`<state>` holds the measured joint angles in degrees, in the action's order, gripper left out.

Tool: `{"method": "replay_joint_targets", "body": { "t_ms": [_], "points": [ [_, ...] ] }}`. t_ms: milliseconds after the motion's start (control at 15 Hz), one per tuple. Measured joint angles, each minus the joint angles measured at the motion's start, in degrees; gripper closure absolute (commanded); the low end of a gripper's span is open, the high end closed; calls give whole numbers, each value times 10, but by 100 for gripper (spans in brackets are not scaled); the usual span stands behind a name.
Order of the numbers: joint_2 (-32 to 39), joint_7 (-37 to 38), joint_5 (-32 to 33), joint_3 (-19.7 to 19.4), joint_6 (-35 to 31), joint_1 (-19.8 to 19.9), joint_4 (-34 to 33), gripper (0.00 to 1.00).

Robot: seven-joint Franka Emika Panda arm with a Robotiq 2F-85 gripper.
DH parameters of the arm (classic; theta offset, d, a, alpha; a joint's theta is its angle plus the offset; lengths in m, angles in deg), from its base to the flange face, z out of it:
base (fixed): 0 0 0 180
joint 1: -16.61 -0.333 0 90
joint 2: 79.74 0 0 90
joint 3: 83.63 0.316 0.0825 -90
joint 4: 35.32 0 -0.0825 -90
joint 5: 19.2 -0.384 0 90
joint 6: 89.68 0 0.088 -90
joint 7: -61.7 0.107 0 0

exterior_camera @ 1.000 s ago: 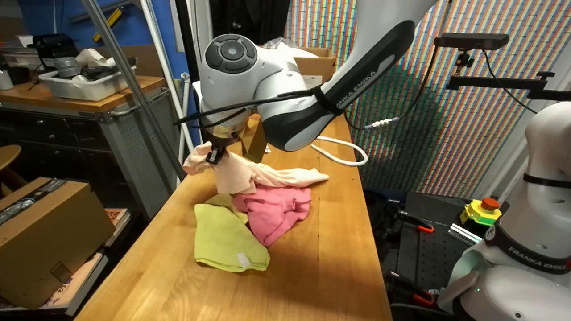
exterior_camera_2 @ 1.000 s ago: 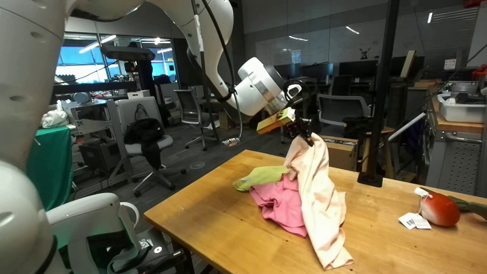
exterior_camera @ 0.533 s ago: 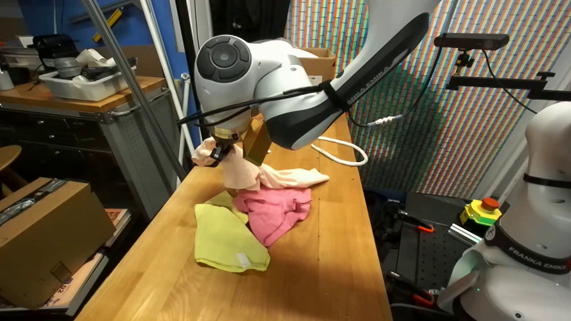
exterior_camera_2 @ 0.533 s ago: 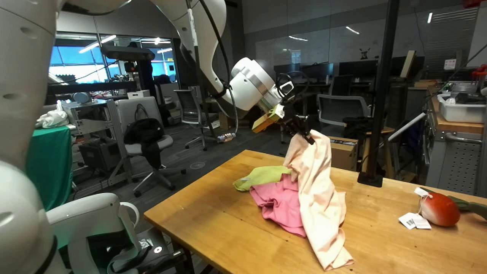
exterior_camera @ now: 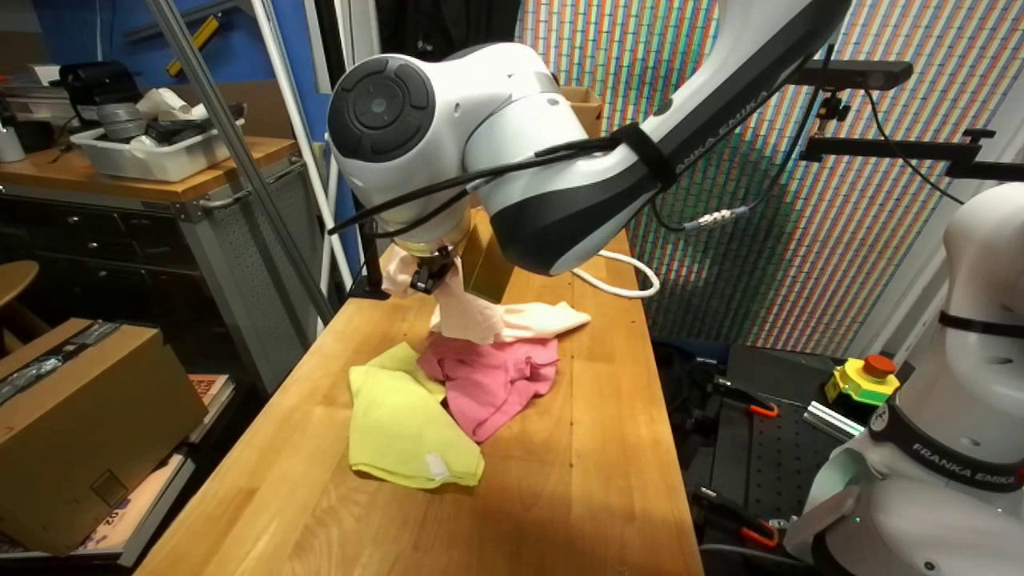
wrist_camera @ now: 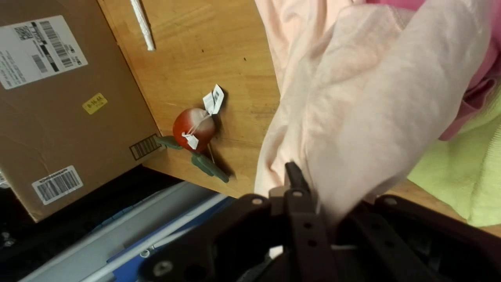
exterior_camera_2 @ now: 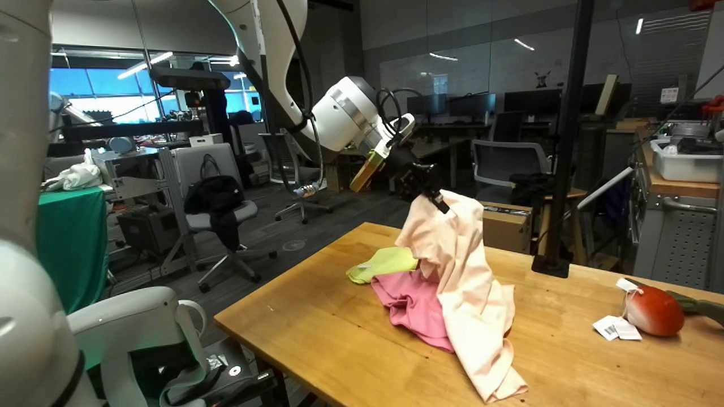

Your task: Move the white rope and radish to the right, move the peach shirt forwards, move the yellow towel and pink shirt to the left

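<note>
step: peach shirt (exterior_camera_2: 469, 294) forwards, i judge; hand (exterior_camera_2: 441, 204) closed on a lifted fold, pinch itself partly hidden, cloth trailing onto the desk (exterior_camera_2: 317, 316), right of centre in an exterior view. next likely calls for a low forward drag, then release.

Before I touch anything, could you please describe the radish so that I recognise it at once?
In an exterior view, find the wooden table, then the black post standing on it. To its right lies the radish, with green leaves and white tags. Unlike the soft, pale peach shirt, it is round and bright red.
</note>
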<state>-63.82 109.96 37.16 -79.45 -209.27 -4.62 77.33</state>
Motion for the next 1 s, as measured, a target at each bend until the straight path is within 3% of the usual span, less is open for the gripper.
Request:
{"method": "replay_joint_targets", "body": {
  "t_ms": [400,1000],
  "points": [
    [-11,0,-6,18,68,19,5,93],
    [-11,-2,-63,18,92,70,9,93]
  ]
}}
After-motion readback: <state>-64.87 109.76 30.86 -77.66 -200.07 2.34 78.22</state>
